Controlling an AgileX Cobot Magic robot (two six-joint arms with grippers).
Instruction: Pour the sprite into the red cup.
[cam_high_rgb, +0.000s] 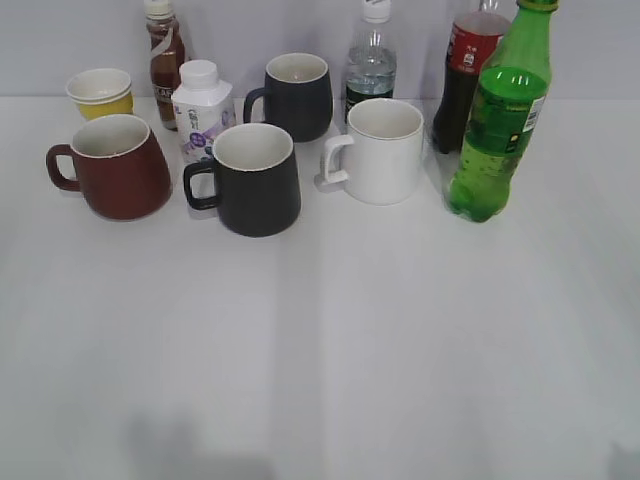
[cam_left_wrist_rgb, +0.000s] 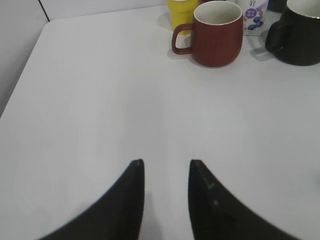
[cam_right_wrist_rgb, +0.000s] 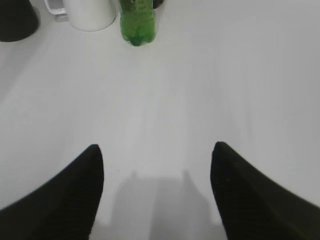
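Observation:
The sprite (cam_high_rgb: 500, 125), a tall green bottle with a green cap, stands upright at the right rear of the white table; its base shows in the right wrist view (cam_right_wrist_rgb: 136, 22). The red cup (cam_high_rgb: 115, 167) stands at the left with its handle to the left; it also shows in the left wrist view (cam_left_wrist_rgb: 215, 32). My left gripper (cam_left_wrist_rgb: 166, 162) is open and empty over bare table, well short of the red cup. My right gripper (cam_right_wrist_rgb: 156, 146) is wide open and empty, well short of the sprite. Neither gripper shows in the exterior view.
Between cup and sprite stand a black mug (cam_high_rgb: 252, 180), a second black mug (cam_high_rgb: 296, 96) and a white mug (cam_high_rgb: 380, 150). Behind are a yellow paper cup (cam_high_rgb: 101, 92), a small white milk bottle (cam_high_rgb: 200, 115), a brown drink bottle (cam_high_rgb: 165, 60), a water bottle (cam_high_rgb: 372, 60) and a cola bottle (cam_high_rgb: 465, 75).

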